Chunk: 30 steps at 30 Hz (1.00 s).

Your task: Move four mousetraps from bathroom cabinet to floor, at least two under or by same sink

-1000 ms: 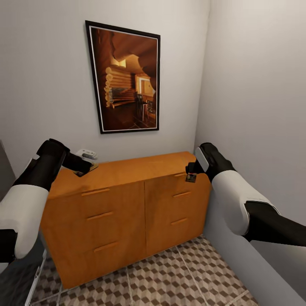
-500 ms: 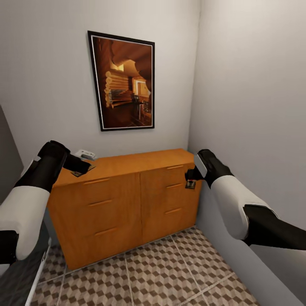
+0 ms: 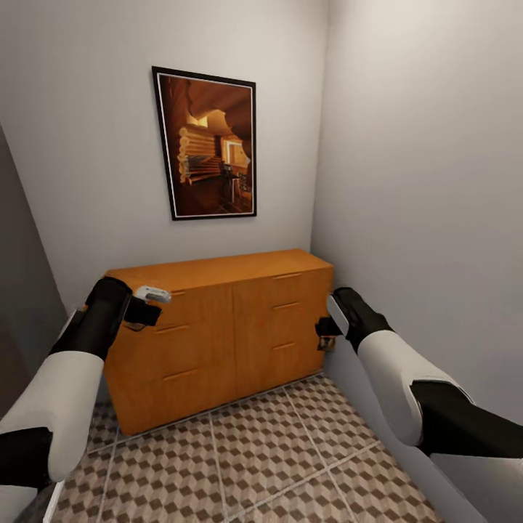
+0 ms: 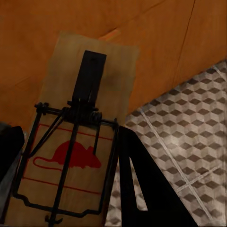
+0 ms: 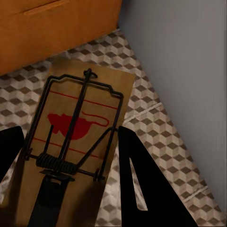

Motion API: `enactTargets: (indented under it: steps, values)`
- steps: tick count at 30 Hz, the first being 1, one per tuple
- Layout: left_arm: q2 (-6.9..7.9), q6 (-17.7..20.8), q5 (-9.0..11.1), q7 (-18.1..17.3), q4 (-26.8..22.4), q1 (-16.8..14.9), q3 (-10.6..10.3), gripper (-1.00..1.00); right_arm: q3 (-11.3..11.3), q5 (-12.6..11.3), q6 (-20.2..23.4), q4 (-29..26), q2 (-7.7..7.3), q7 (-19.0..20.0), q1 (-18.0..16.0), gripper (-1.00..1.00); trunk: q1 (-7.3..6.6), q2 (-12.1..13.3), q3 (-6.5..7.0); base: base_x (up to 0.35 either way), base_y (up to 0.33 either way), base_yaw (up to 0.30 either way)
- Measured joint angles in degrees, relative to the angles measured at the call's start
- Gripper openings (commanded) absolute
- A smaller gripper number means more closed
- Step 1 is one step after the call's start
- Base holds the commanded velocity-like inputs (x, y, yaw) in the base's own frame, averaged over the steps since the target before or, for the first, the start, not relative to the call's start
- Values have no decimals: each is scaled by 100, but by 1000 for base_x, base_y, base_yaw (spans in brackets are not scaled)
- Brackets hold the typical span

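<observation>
The orange-brown cabinet (image 3: 218, 327) stands against the far wall, drawers closed. My left gripper (image 3: 142, 314) hangs in front of its upper left drawer, shut on a mousetrap (image 4: 80, 71). That wooden board, with wire parts and a red mouse mark, lies between the dark fingers (image 4: 142, 189) of the left gripper (image 4: 68, 142). My right gripper (image 3: 325, 338) is by the cabinet's right end, shut on a second mousetrap (image 3: 327, 343). In the right wrist view this mousetrap (image 5: 94, 90) sits in the right gripper (image 5: 68, 139) above the bathroom floor (image 5: 156, 137). The bathroom sink is out of view.
A small white part of my left gripper shows in front of the cabinet's top front edge. A framed picture (image 3: 207, 142) hangs on the far wall. A grey wall (image 3: 421, 181) runs close along the right. Cube-patterned floor (image 3: 240, 450) lies between me and the cabinet.
The view has pulled back from the cabinet, so the camera moved. Both grippers, each still holding a trap, now sit lower, in front of the drawers rather than at the top.
</observation>
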Motion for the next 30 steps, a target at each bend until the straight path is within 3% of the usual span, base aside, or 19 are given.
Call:
enactTargets:
  steps: [6,8,10,13,17,18,19,20,23,26,28,30]
  values:
    - [-226,-20,8,527,19,459,221,-100,40,-1,-126,0,-2,6,315,-100,0,0,0,-311,-122,0]
    - [-318,-25,66,888,76,796,255,-100,45,-4,-222,1,-1,4,502,-100,0,0,-1,-311,-121,0]
    - [-343,-66,236,1097,131,1024,271,-100,47,-5,-337,2,3,6,674,-100,0,0,-1,-311,-121,0]
    - [-356,-386,716,1479,281,1347,446,-100,53,-5,-520,7,6,6,1027,-100,0,0,-1,-311,-120,0]
    - [-363,-1125,1320,2220,918,1554,891,-100,55,-2,-767,9,7,7,1454,-100,0,0,-1,-311,-120,0]
    - [-343,-2144,1687,3089,1663,1602,1105,-100,56,2,-1003,15,7,8,1756,-100,0,-1,-1,-312,-120,0]
    - [-334,-2589,1860,3398,2604,1621,1127,-100,57,-13,-1101,41,7,6,1951,-100,1,1,-2,-312,-120,0]
    - [-328,-2947,1968,3626,2948,1625,1139,-100,61,-4,-1182,85,7,6,2049,-100,0,0,-1,-311,-120,0]
    - [-308,-3598,2206,3966,3693,1629,1167,-100,64,77,-1504,458,11,0,2273,-100,0,0,-1,-312,-119,0]
    - [-202,-4084,2386,4139,4552,1630,1173,-100,39,490,-2562,1663,80,-10,2389,-100,0,0,-2,-312,-119,0]
    - [-129,-4418,2463,4166,4879,1632,1176,-100,32,639,-3140,2215,113,-3,2404,-100,0,0,-2,-311,-120,0]
    - [-94,-4726,2631,4269,5086,1715,1176,-100,35,721,-3480,2430,135,24,2508,-100,0,0,-2,-311,-119,0]
